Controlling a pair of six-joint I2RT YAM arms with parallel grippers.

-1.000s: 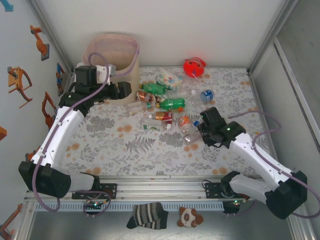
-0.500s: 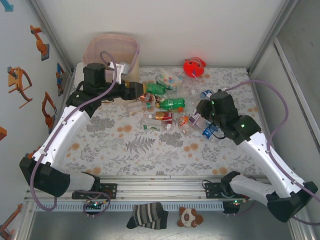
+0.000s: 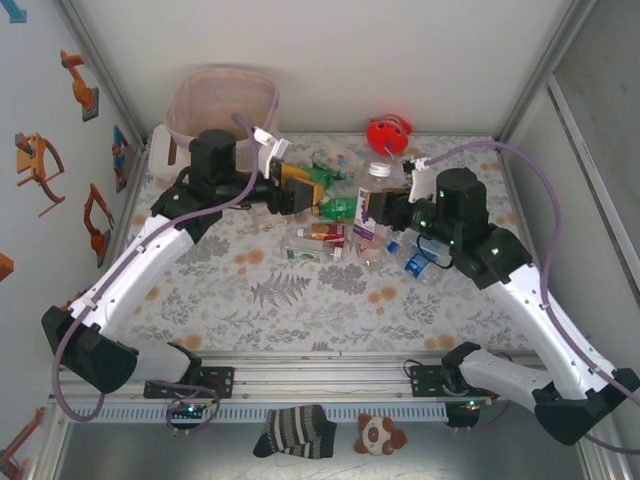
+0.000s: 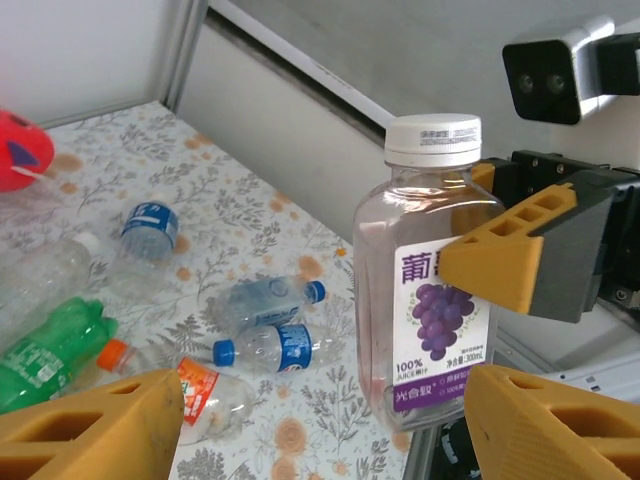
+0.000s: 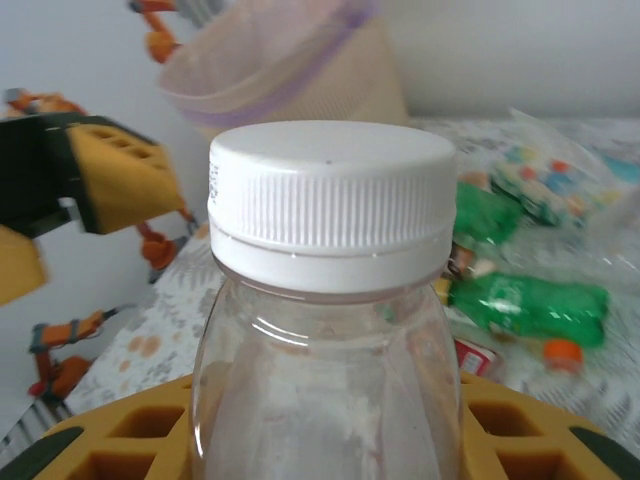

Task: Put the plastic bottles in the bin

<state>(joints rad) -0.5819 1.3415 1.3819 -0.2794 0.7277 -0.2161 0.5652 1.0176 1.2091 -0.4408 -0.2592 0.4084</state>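
Right hand (image 3: 374, 214) is clamped on a clear bottle (image 4: 424, 290), a finger on either side of the body at about label height. The bottle is upright, white cap above the fingers, purple grape label turned toward the left hand. We see no liquid inside, so we judge it empty: very light, thin-walled, likely to dent under a hard squeeze, and smooth enough to twist or slip in a loose grip. The label band looks to us the best place to hold, where the body is broad. The neck and cap are probably stiffer but narrow, and we would leave them alone. Just beyond the bottle, opposite the right hand, the left hand (image 3: 289, 187) stands wide open with nothing between its fingers, facing the bottle but apart from it. Below and past both hands, the other bottles (image 3: 330, 232) lie on their sides on the flowered table (image 3: 300, 300), among them a green bottle (image 3: 343, 207) and two blue-labelled bottles (image 4: 265, 345). These look equally light and would likely roll if nudged. A red toy (image 3: 388, 133) sits farther back. Farthest from the right hand, behind the left arm in the back corner, stands the pink bin (image 3: 186, 108), mouth upward. The held bottle is well apart from it, not yet over the rim.
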